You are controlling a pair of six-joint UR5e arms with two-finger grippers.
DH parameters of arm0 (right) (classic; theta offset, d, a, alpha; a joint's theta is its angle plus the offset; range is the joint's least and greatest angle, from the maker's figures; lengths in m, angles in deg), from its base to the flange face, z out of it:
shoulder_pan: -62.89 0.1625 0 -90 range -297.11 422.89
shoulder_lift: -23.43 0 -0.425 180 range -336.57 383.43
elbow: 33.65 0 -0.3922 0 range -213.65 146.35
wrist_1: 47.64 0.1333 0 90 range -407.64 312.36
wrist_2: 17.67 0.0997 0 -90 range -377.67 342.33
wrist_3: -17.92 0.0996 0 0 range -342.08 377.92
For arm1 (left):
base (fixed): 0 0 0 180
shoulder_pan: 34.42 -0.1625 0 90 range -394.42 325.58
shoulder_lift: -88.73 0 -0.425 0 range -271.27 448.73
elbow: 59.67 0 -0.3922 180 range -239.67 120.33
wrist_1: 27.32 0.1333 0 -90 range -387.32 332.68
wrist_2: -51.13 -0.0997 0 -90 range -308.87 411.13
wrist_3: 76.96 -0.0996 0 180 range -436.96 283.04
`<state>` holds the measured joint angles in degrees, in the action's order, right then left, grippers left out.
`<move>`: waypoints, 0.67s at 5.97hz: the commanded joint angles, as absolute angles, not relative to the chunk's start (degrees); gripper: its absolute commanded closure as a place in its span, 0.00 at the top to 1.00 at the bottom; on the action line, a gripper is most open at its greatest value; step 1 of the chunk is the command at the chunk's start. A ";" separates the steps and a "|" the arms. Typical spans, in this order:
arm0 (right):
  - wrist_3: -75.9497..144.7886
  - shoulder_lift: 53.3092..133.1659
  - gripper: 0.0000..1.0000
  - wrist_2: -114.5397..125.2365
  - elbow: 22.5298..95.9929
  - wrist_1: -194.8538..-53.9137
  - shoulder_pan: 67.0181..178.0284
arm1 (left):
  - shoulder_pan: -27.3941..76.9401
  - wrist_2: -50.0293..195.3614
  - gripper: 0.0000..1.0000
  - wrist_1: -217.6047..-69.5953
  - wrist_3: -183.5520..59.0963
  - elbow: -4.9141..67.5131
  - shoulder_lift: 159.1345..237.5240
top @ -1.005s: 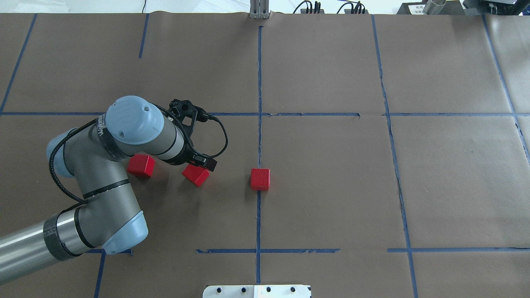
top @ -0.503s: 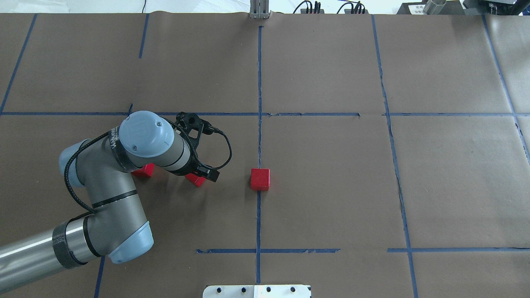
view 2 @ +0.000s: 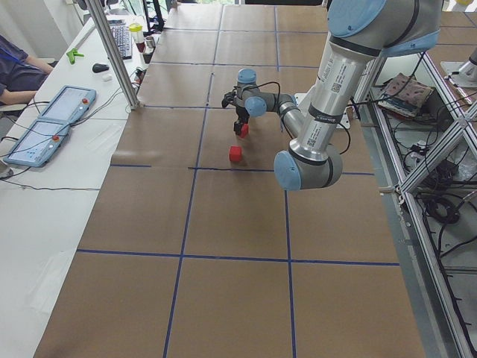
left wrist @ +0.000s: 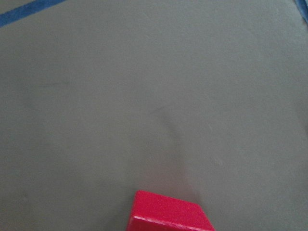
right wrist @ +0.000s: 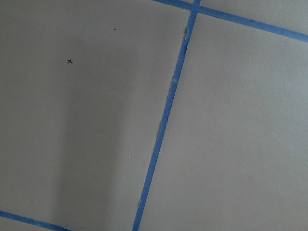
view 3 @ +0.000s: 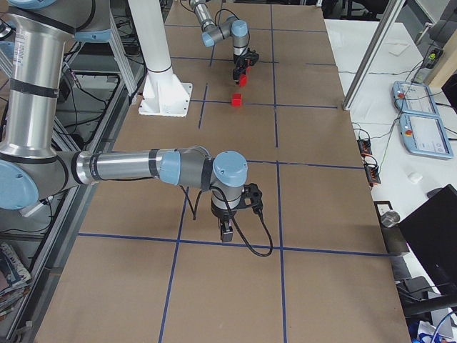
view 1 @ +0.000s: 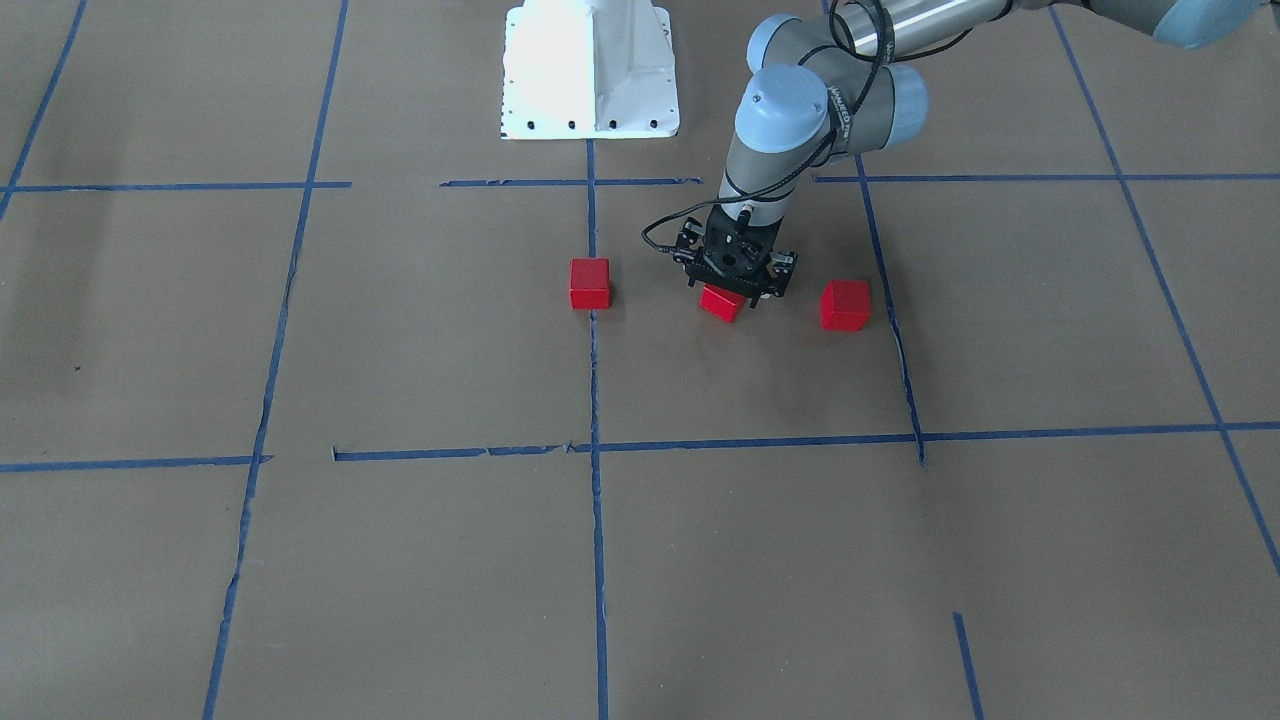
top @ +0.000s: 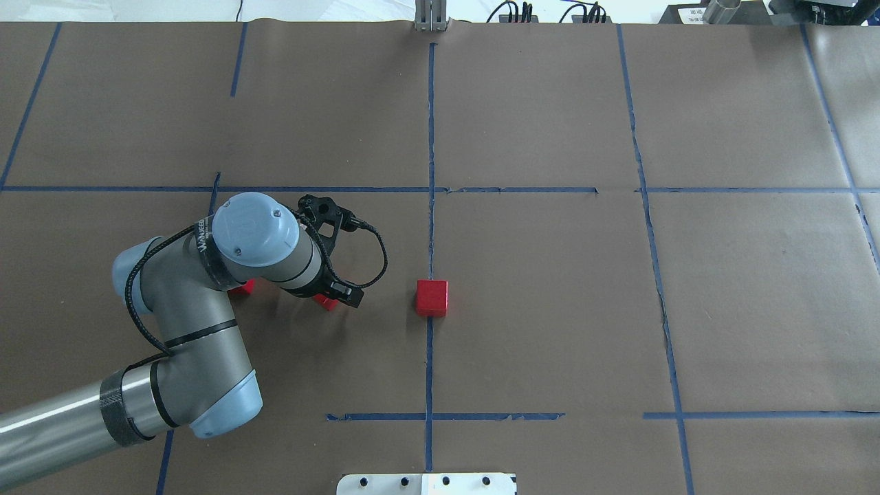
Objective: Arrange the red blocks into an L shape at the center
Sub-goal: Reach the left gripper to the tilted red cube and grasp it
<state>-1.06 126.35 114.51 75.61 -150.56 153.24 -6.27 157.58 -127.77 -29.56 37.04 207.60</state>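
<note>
The left claw [view 1: 738, 288] stands low over the middle block [view 1: 722, 304], so close that its black body covers the place of contact. I cannot tell if it is apart or already pressed on the block, and the wrist view shows only a part of the block at its lower edge.

This block lies turned against the tape grid. If the claw meets its corners and not its flat faces, I think the block can twist, slip out, or be pushed along the tabletop [view 1: 400, 330].

The center block [view 1: 590, 283] sits on the tape line [view 1: 594, 370], well apart from the middle one, and it is the only one at the center. When the middle block comes beside it, a too low or skewed approach can knock it off the line and spoil the L.

The far block [view 1: 845, 305] lies near the claw on the other side, where a wide swing of the wrist may bump it.

The right claw [view 3: 226, 230] hangs over bare paper, well apart from all three blocks, and it is wide open.
</note>
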 commanded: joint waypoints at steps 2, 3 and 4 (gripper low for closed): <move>-0.98 126.35 1.00 114.51 75.60 -150.56 153.24 | -6.56 157.66 0.73 -127.69 -29.41 35.78 208.87; -0.98 126.35 1.00 114.51 75.60 -150.56 153.24 | -6.04 157.74 0.67 -127.00 -28.97 35.69 210.01; -0.98 126.35 1.00 114.51 75.60 -150.56 153.24 | -4.29 158.09 0.54 -125.16 -26.71 35.34 212.29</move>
